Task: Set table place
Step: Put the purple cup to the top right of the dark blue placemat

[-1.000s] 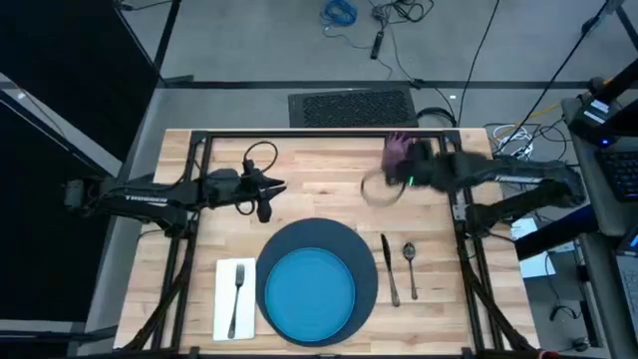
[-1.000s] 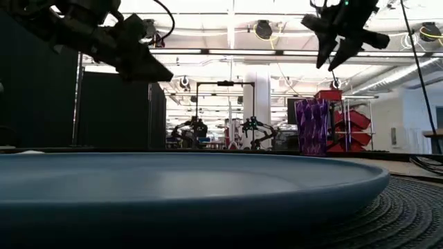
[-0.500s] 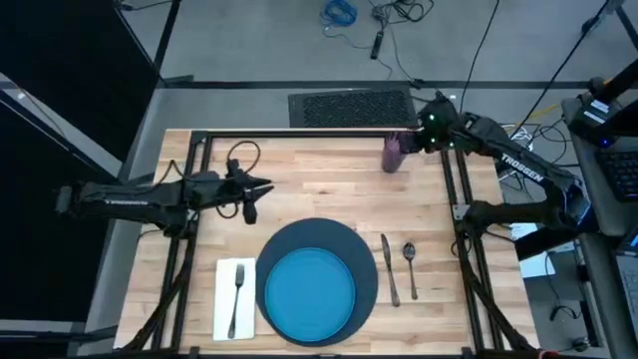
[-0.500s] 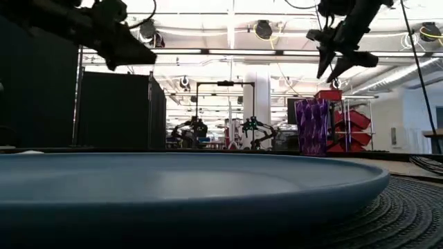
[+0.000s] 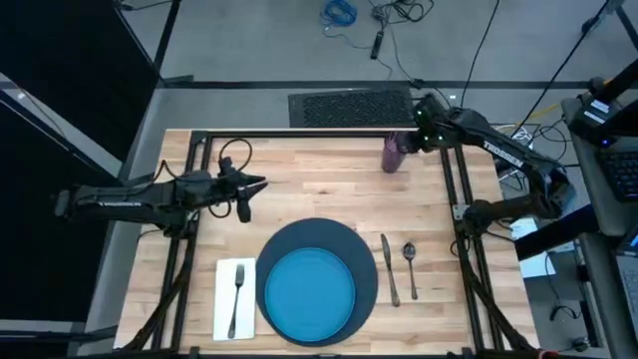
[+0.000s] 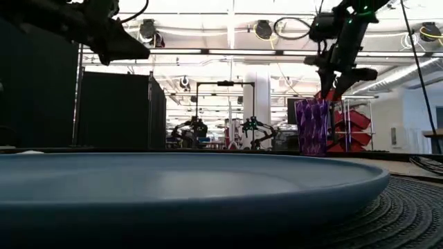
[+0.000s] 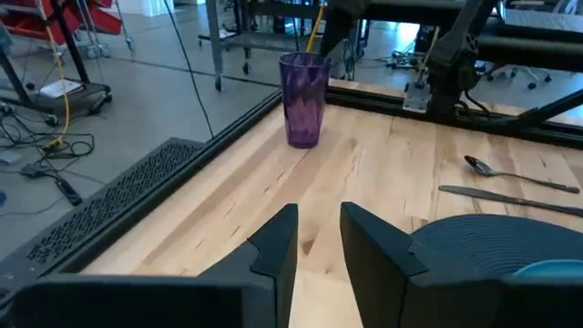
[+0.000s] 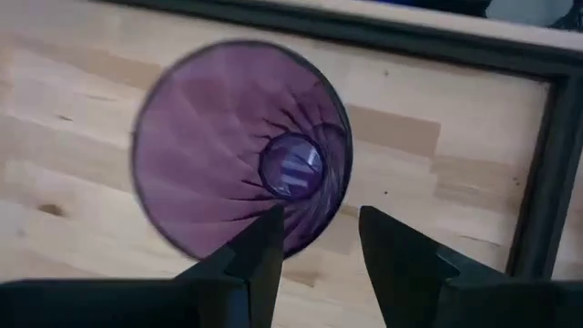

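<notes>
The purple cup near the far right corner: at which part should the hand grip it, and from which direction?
Probably by the rim wall, from above. The purple cup stands upright, mouth open, its walls widening upward. The right hand is already above it, looking into its mouth, fingers open. One finger inside and one outside should pinch the wall.

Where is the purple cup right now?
In the high view the purple cup stands upright near the table's far edge on the right, beyond the knife, with the right gripper just above it.

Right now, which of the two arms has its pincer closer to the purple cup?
The right. The right pincer hovers just above the purple cup at the table's far edge, open. The left pincer hangs well away, across the table.
</notes>
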